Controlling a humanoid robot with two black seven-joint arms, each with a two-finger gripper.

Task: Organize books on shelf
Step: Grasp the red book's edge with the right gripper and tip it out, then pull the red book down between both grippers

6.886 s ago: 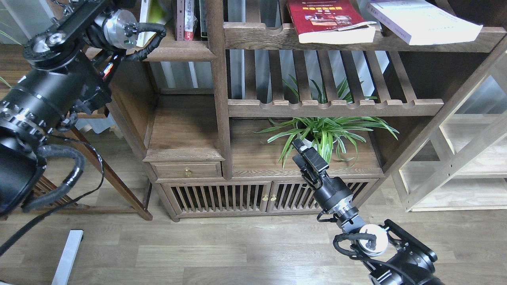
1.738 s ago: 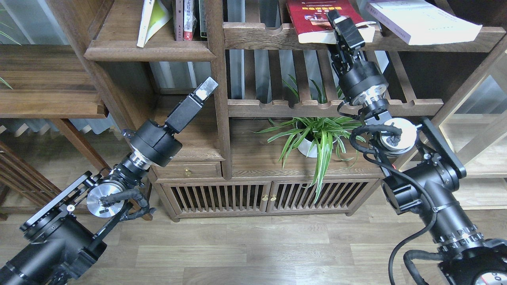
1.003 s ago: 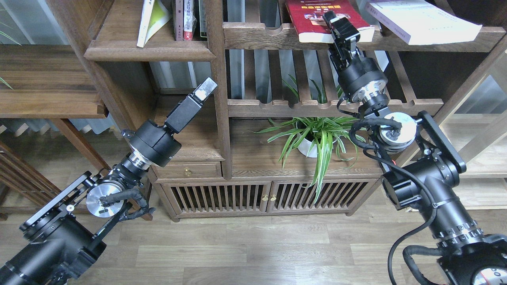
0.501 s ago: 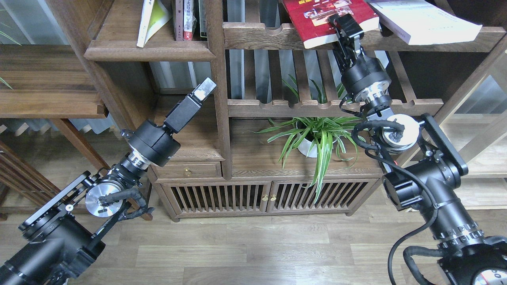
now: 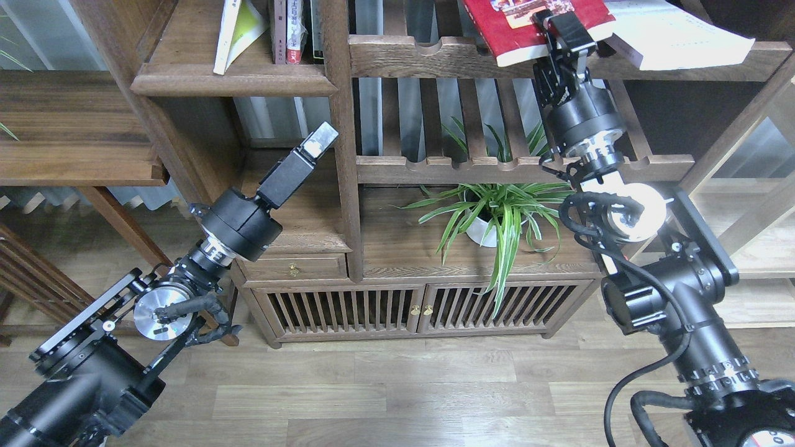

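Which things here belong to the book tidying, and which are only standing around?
Job:
red book, held by the right gripper
white book
yellow-green book
shelf

Only standing around:
plant
slatted rack
thin upright books
left gripper

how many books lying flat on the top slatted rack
2: the red book at the rack's front rail, with the right gripper at its corner, and the white book beside it on the right. Others may sit above the frame.
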